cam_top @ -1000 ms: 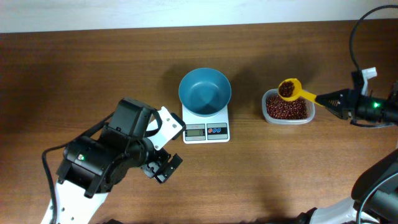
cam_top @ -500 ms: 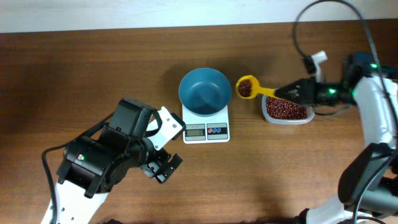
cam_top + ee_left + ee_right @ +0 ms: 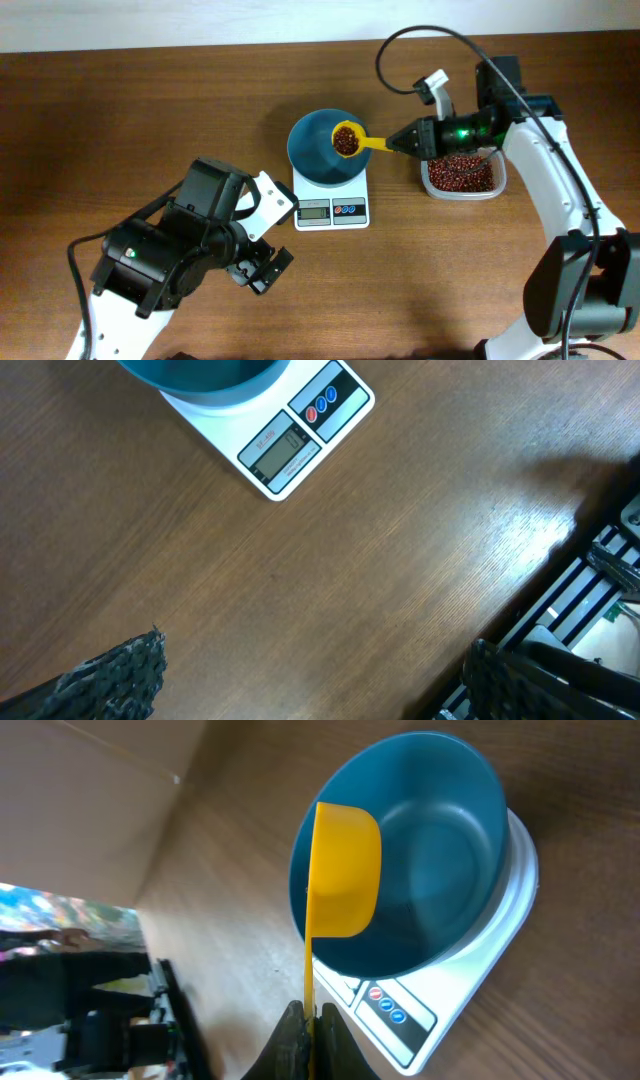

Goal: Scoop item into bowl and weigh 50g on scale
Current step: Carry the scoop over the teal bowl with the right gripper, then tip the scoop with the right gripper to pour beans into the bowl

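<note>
Right gripper, jaws clenched on the scoop, is holding beans over the bowl on the scale. Next move: tipping them in gently. Left gripper is hanging over the desk, jaws released.

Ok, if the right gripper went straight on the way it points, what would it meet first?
Likely the near rim of the bowl; the right gripper, shut on the scoop, points at it. Its height is unclear, so it might pass above.
</note>
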`<state>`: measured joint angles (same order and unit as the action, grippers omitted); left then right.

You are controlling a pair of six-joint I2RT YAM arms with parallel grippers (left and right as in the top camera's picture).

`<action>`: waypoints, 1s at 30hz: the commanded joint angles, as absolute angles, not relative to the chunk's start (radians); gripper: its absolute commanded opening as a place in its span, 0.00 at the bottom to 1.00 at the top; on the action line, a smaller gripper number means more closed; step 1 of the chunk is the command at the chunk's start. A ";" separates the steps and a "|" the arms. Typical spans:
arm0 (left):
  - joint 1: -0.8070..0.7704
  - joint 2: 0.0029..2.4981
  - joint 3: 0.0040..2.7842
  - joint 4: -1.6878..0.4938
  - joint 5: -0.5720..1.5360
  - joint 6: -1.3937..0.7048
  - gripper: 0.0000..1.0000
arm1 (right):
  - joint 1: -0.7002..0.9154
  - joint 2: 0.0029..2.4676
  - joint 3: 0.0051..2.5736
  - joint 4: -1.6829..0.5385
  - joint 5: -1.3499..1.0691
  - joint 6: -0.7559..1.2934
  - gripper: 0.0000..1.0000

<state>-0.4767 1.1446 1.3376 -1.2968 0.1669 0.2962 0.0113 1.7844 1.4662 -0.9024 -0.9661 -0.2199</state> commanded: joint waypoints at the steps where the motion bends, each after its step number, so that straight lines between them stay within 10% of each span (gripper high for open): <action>1: -0.475 1.146 1.334 -1.296 0.161 0.311 0.99 | 0.052 1.789 1.463 -0.860 -0.847 -0.219 0.04; 30: -0.475 1.146 1.334 -1.296 0.161 0.311 0.99 | 0.320 1.744 1.466 -0.709 -0.226 -0.227 0.04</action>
